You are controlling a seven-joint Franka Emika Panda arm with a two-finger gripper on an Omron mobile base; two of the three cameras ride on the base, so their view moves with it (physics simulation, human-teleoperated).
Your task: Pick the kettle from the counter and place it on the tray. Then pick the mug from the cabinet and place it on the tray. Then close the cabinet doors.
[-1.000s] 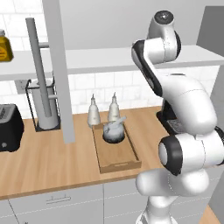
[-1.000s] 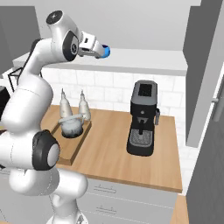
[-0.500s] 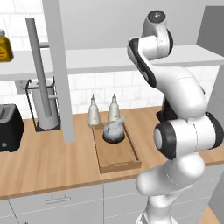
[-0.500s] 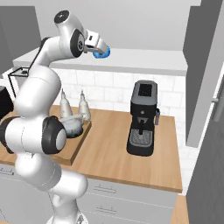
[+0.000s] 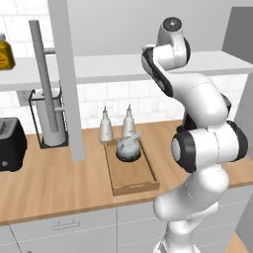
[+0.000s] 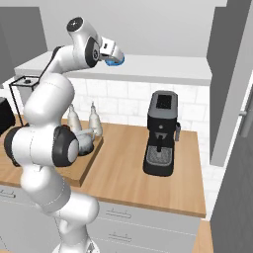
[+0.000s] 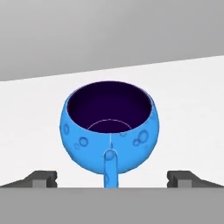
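Observation:
The bright blue mug [image 7: 110,129] stands on the white shelf [image 7: 192,100] of the cabinet, its little handle pointing at my hand. My gripper [image 7: 112,177] is open, one fingertip wide on each side of the handle and just short of the mug's body. From the right base view the gripper [image 6: 115,55] reaches onto the shelf with the mug [image 6: 117,61] at its tip. The silver-grey kettle [image 5: 128,148] sits on the wooden tray [image 5: 133,179] on the counter [image 5: 54,183]. An open cabinet door [image 5: 64,79] hangs left of the arm.
Two pale bottles [image 5: 105,126] stand at the tray's far end. A black coffee machine [image 6: 160,133] sits on the counter to the right. A black toaster [image 5: 10,143] and a tall grey cylinder [image 5: 47,89] are at the left. The other open door [image 6: 230,74] hangs at right.
The arm's upper links have swung and straightened up. The hand has moved further in toward the mug on the shelf, and the kettle and tray have not moved.

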